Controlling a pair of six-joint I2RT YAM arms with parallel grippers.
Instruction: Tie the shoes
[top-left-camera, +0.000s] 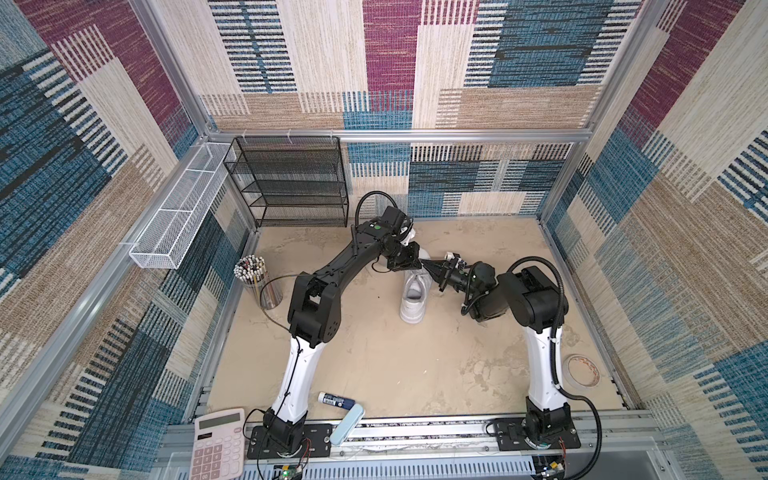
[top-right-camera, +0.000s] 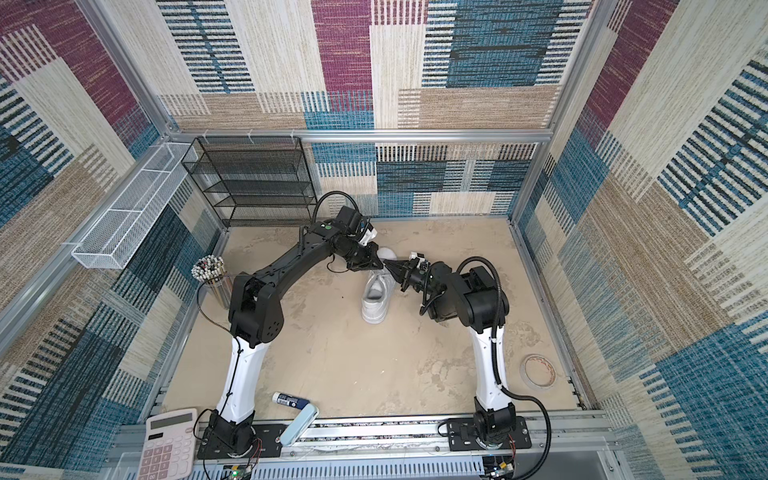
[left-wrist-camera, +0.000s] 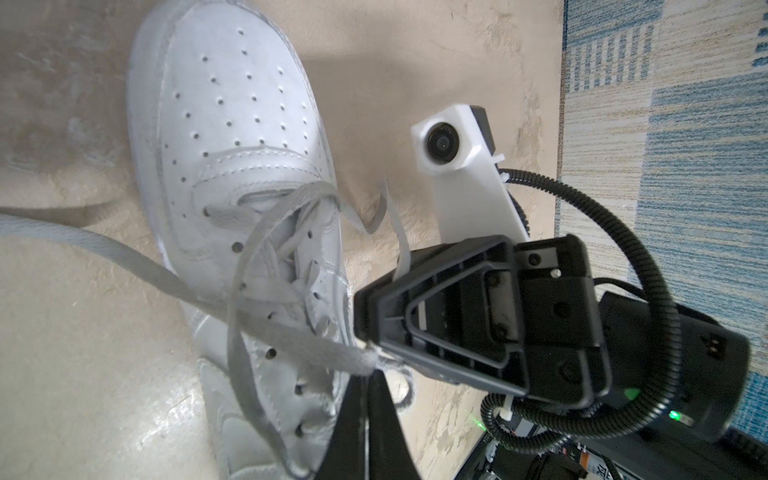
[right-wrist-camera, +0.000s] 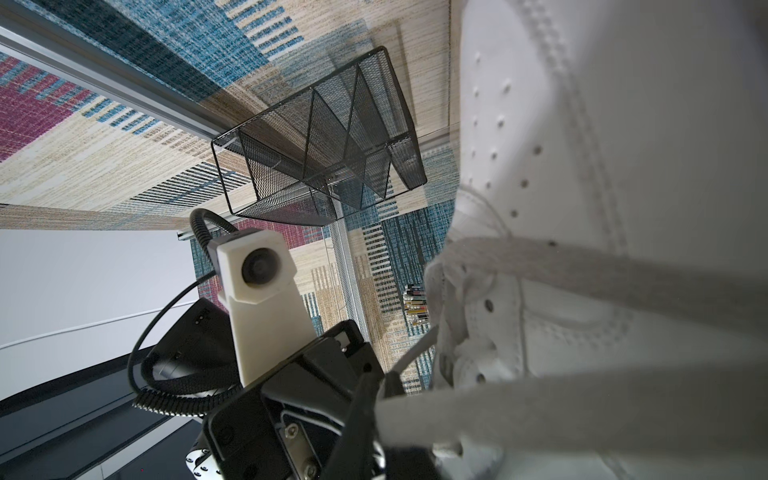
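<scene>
— So, what sits along your near edge?
— You have a pink calculator (top-left-camera: 216, 442) at the table's (top-left-camera: 395, 365) near left corner, with a pale blue case (top-left-camera: 347, 424) and a blue tube (top-left-camera: 336, 400) just beside it. A tape roll (top-left-camera: 582, 371) lies by the right edge, a little farther in.
— And the shoe?
— Past a pencil cup (top-left-camera: 257, 282) at the left edge, your white sneaker (top-left-camera: 413, 297) stands upright about mid-table, heel toward you, toe toward the far edge. Both arms meet tip to tip above its laced front.
— How do your jaws stand?
— Your left gripper (left-wrist-camera: 369, 380) is clenched on the laces (left-wrist-camera: 124, 255); one strand runs straight across the shoe to its tips. Your right gripper (left-wrist-camera: 362, 320) sits just beside it, and I cannot tell whether it grips anything or hangs released.
— Beyond that?
— A black mesh rack (top-left-camera: 291, 183) fills the far left corner.
</scene>
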